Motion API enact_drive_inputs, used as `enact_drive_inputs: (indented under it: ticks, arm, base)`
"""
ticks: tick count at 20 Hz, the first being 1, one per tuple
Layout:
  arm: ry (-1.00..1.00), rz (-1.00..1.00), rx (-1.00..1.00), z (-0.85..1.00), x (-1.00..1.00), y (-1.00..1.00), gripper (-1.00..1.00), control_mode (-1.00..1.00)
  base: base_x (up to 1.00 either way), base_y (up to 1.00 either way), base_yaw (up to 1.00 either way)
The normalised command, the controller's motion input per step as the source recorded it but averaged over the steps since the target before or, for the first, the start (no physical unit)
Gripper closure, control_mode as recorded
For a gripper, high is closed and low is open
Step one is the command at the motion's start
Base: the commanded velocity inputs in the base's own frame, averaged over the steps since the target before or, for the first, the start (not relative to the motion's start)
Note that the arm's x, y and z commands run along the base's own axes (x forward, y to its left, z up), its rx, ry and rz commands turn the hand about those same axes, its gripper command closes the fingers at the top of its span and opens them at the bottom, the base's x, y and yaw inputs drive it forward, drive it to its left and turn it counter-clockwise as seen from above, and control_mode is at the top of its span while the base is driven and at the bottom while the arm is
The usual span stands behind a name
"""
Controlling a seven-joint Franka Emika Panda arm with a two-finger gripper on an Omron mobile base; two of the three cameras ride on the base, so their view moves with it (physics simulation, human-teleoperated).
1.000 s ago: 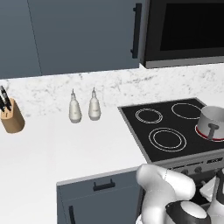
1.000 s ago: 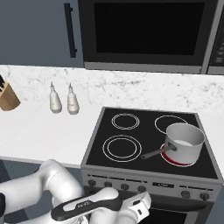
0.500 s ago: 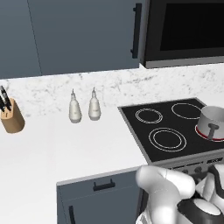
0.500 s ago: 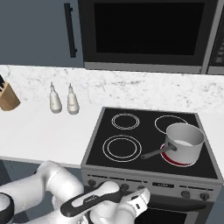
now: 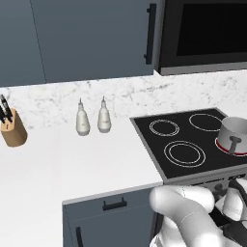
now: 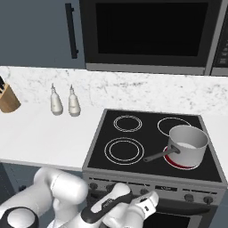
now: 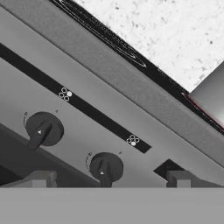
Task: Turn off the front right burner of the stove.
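Left base view: the stove (image 5: 193, 144), flat black glass with white rings, adjoins white counter; the steel saucepan (image 5: 234, 135) covers the front right burner (image 5: 224, 146), its rim red.

Right base view: the gripper (image 6: 149, 205) hangs below the grey knob panel (image 6: 178, 189), left of the burner.

Hand view: fingertips (image 7: 40, 178) apart, a round dark knob (image 7: 105, 167) between them, untouched.

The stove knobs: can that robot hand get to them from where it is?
Probably yes. The gripper faces the stove front panel, fingers apart, with a knob between them and nothing in the way.
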Motion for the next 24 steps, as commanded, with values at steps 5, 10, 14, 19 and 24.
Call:
enact_drive_inputs:
  ticks: [5, 10, 14, 19, 24]
  arm:
    - [0.0, 0.0, 0.0, -0.25, 0.15, -0.02, -1.0, -1.0]
    - [0.0, 0.0, 0.0, -0.08, 0.18, 0.01, -1.0, -1.0]
    - [-0.02, 0.0, 0.02, 0.0, 0.13, 0.0, -1.0, -1.0]
    - [0.0, 0.0, 0.02, -0.02, 0.09, -0.04, -1.0, -1.0]
    - [0.0, 0.0, 0.01, -0.09, 0.11, -0.02, -1.0, -1.0]
  base:
    - [0.0, 0.0, 0.0]
    - [0.0, 0.0, 0.0]
    - [0.0, 0.0, 0.0]
    - [0.0, 0.0, 0.0]
    - [0.0, 0.0, 0.0]
